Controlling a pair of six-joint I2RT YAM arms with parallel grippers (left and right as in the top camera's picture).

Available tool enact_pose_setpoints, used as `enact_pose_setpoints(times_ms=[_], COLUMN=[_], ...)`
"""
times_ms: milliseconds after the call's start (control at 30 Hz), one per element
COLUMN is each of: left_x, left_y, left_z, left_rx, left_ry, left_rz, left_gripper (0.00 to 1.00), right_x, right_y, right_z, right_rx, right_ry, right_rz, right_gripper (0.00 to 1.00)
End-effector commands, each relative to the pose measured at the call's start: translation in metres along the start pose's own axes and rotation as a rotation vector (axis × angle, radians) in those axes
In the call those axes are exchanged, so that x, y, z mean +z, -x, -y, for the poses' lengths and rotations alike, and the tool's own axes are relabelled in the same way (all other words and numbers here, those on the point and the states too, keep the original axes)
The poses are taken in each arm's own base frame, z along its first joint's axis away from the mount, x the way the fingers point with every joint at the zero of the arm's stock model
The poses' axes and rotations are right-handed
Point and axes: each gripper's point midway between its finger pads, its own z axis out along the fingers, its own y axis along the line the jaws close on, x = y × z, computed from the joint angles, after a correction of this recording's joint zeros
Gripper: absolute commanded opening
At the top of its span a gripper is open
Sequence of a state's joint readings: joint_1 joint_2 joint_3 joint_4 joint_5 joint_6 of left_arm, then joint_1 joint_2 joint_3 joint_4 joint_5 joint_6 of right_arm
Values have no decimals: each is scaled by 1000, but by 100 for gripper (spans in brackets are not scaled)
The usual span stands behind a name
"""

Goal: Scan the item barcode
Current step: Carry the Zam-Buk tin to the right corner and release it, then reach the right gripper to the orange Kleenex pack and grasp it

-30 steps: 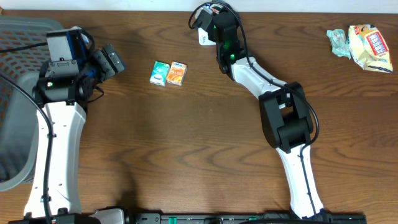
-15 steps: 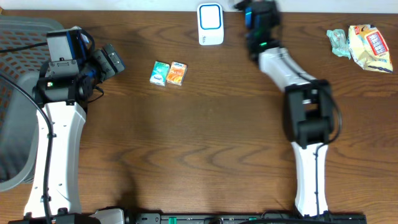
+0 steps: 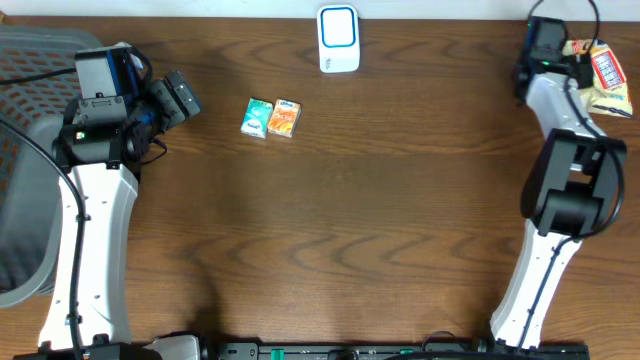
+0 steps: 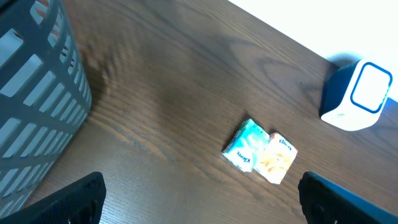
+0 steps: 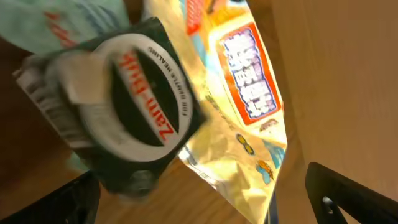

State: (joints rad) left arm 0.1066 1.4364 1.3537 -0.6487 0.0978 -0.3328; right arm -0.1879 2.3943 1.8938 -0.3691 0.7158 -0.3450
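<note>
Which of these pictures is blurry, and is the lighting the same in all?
Right wrist view: blurred, the dark round-labelled pack and yellow snack packet smeared, warm tint. Left wrist view: crisp on the two small cartons, background beyond the table blown out white. Overhead view: sharp, evenly lit table.

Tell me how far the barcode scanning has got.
Done: the Zam-Buk pack was taken to the scanner and then let go by the snack bag; no item is at the scanner. In hand: the right gripper hangs open over the dark Zam-Buk pack and the yellow snack bag, holding nothing. Left: grasp another item and show its barcode to the scanner. The left gripper is open too, apart from the teal pack and orange pack.
</note>
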Motion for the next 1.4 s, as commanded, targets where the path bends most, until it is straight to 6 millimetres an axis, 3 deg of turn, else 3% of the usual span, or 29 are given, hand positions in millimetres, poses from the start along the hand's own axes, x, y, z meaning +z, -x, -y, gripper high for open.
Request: enact_pose_setpoints(times_ms=[0,167,333,433,533,600,667,733,867,1033,1200,1367], left_x=[0,0,0,0,0,0,0,0,0,0,0,0], left_y=[2,2,2,2,2,2,2,2,2,2,2,2], left_z=[-2,-2,-2,-2,-2,-2,-2,-2,-2,-2,-2,-2], left_rx=[2,2,2,2,2,2,2,2,2,2,2,2], left_ry=[13,13,13,13,13,13,13,13,13,13,13,13], left_rz=[6,6,6,6,6,6,6,6,6,6,6,6], left_gripper=[98,98,98,98,98,98,98,98,98,98,98,98], right_x=[-22,-46,-109,-172,-250,-304,-346,-367,-389,-401,-411,-418], right_y=[17,39,73,93,104,104,97,87,66,34,5,-10], right_z=[4,-12,-54,-91,-130,-156,-179,-201,-252,-310,-347,-365], right_rx=[76,129,189,169,146,99,37,1,-2,102,203,215], right_ry=[-4,94,390,673,1023,1263,1429,1487,1507,1496,1515,1553], right_rz=[43,113,232,321,400,445,470,451,335,96,-125,-213], right_gripper=[99,99,99,99,99,99,99,96,95,78,77,73])
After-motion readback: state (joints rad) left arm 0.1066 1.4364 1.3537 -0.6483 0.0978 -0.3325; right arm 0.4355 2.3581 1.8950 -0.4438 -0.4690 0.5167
